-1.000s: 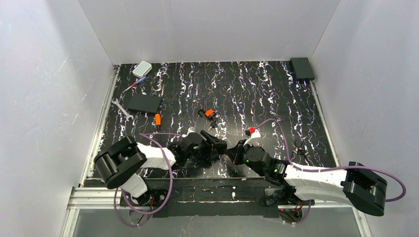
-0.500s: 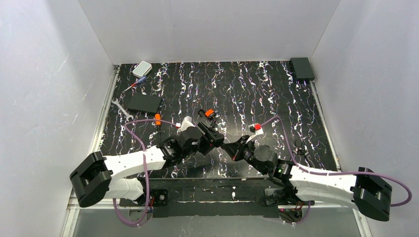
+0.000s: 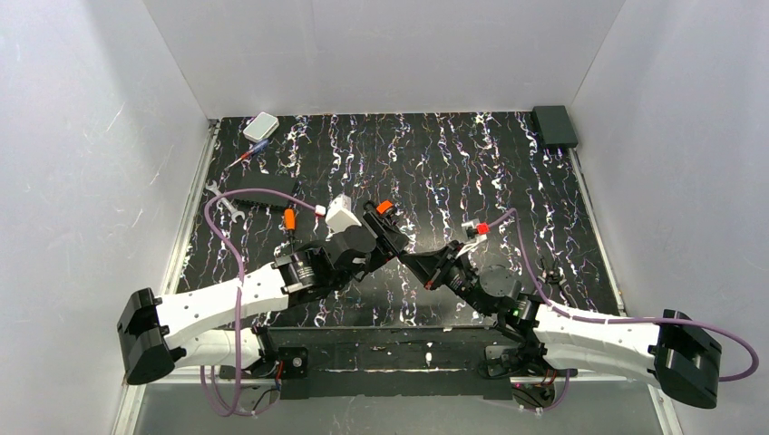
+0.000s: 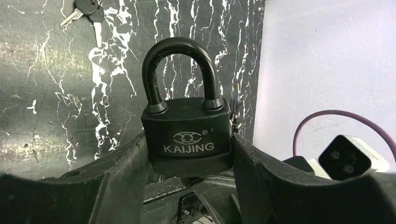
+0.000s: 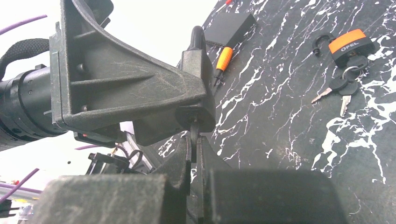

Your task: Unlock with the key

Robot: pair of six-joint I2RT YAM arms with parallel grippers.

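Both arms have risen higher over the table since the earlier frame, and the left one has unfolded from its tucked pose, while the two grippers still meet nose to nose. Our right gripper [image 5: 194, 149] is pinched fully closed on the key [image 5: 193, 131], with only a short dark stub showing above the fingertips. Our left gripper [image 4: 189, 154] is clamped on the padlock [image 4: 187, 128] across the body's sides, held off the table. The shackle [image 4: 180, 65] points away from the wrist and is still seated in both holes. The key's long axis runs straight out of the right fingers, in line with the lock body and shackle. Its tip sits at the lock's underside, right where the keyhole should be. We can't tell whether it is in or just touching, since the left finger [image 5: 126, 88] and the body shade that spot. The right arm has the key, so we judge the next move belongs to it: push along that axis, then twist, while the left holds steady. Any tilt between the two would likely jam the blade. Nothing stands between key and lock. Further out on the table are an orange lock [image 5: 348, 44] with spare keys [image 5: 338, 91] just beside it, a screwdriver [image 5: 223, 58], a black box [image 5: 231, 28], a wrench [image 3: 222, 199] and a white box [image 3: 261, 126], all well apart from the grippers.
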